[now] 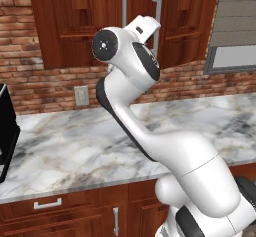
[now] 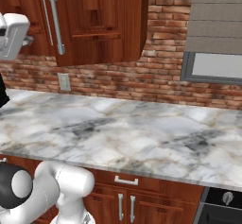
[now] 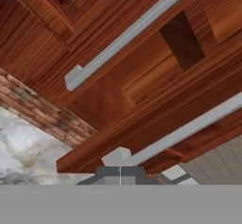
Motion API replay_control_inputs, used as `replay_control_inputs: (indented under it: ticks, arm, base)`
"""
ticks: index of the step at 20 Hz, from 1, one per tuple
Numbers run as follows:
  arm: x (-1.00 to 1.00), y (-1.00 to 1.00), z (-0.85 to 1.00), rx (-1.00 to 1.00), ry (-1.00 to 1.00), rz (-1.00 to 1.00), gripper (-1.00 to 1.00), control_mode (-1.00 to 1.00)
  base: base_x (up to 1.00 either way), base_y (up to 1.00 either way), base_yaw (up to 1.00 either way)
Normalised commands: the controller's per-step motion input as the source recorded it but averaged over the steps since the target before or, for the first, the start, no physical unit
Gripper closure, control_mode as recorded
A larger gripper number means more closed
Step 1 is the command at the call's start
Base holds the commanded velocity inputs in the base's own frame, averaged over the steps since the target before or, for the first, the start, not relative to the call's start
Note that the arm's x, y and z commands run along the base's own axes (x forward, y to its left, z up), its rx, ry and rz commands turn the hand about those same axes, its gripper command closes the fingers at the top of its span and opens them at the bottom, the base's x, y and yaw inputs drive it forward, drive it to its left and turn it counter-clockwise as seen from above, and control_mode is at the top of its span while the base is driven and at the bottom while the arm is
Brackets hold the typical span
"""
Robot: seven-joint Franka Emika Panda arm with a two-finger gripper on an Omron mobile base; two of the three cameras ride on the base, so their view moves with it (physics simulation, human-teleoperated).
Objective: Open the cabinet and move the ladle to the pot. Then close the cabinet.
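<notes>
The gripper (image 3: 120,175) is being held clenched on nothing, its tips just below the lower end of one bar handle (image 3: 182,132) of the cabinet (image 3: 118,100). The right door is seen partly open, the left shut, so opening is judged only begun: the rest of it, moving the ladle and closing are all being left. Behind and below the gripper, the counter (image 1: 75,146) is giving open room.

The left base view looks forward and down from behind the white arm (image 1: 165,146), which rises at lower right. The right base view looks from the other side. Both share the grey-veined marble counter (image 2: 142,133), red brick wall (image 1: 45,81) and reddish-brown wooden wall cabinet (image 1: 75,21). The hand view sits very near its silver bar handles (image 3: 123,36), tilted.
</notes>
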Motion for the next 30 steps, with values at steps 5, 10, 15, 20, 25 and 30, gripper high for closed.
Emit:
replay_control_inputs:
  ticks: [5, 10, 15, 20, 25, 30]
  arm:
    - [0.21, 0.0, 0.0, -0.11, 0.0, -0.04, 1.0, -1.0]
    - [0.13, 0.0, 0.0, -0.06, 0.0, -0.03, 1.0, -1.0]
    - [0.2, -0.03, 0.0, -0.05, 0.0, -0.02, 1.0, -1.0]
    - [0.21, -0.1, 0.0, -0.05, 0.0, 0.0, 1.0, -1.0]
    - [0.25, -0.04, -0.02, -0.05, 0.0, 0.0, 1.0, -1.0]
    - [0.29, 0.0, -0.08, -0.05, 0.0, 0.0, 1.0, -1.0]
  base:
    - [0.0, 0.0, 0.0]
    - [0.0, 0.0, 0.0]
    - [0.0, 0.0, 0.0]
    - [0.0, 0.0, 0.0]
    - [0.0, 0.0, 0.0]
    - [0.0, 0.0, 0.0]
